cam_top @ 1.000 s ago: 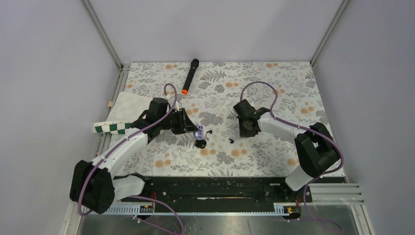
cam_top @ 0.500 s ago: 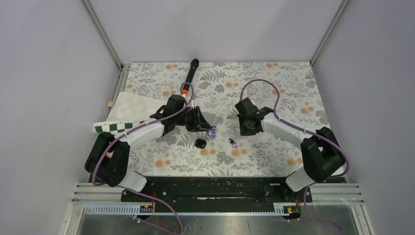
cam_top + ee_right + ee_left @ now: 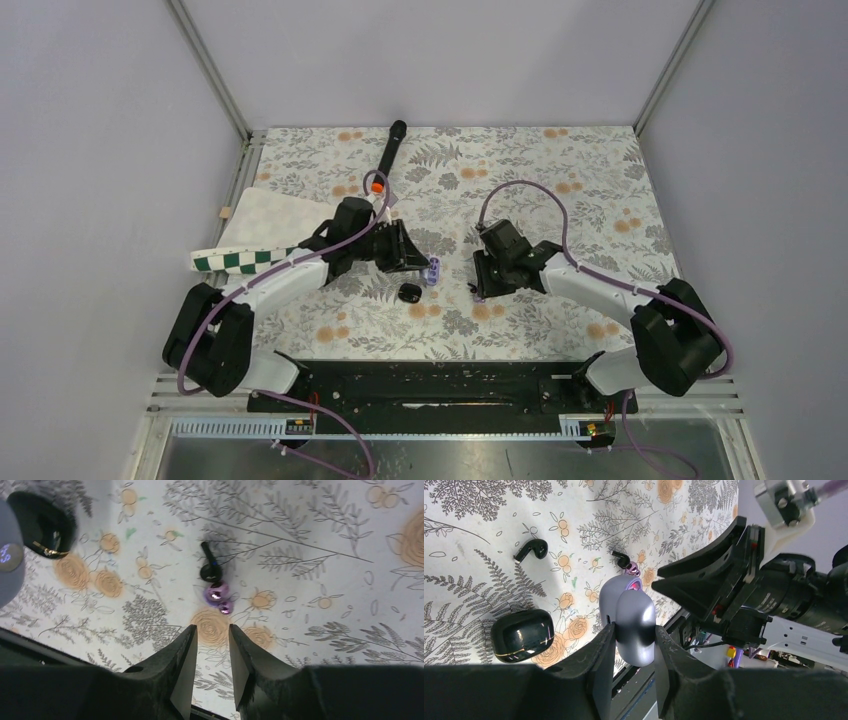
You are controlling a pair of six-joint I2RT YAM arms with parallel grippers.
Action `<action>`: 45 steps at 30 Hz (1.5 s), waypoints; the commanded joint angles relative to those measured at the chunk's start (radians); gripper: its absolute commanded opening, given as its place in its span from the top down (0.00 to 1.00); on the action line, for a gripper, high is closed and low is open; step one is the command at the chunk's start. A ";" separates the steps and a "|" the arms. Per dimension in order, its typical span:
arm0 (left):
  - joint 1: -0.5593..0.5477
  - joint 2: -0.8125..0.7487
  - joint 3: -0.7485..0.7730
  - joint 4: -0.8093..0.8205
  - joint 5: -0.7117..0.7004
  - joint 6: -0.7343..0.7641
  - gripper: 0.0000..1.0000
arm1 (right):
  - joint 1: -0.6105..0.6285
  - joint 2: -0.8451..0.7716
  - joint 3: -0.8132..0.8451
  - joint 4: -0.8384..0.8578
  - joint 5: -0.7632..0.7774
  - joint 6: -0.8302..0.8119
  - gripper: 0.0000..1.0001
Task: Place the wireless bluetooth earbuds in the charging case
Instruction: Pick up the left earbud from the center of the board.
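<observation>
Well, the left end effector (image 3: 634, 632) was clamped on a lavender case (image 3: 635, 612), with the black charging case (image 3: 521, 635) on the bench (image 3: 474, 510) just beside it. The right end effector (image 3: 211, 640) hung part-open and empty, a black earbud (image 3: 210, 566) and a purple earbud (image 3: 217, 597) just ahead of its tips.

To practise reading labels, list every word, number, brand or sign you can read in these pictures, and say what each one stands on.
Nothing reads clearly.
Lavender case in the left claw: a faint pale mark, too blurred to read.
Black housing on the right arm: small white print, too small to read.
Black charging case: a gold line only, no text.
</observation>
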 commanded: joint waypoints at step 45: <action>0.017 -0.093 -0.035 -0.031 -0.047 0.032 1.00 | 0.160 0.163 0.068 0.126 0.252 0.103 0.73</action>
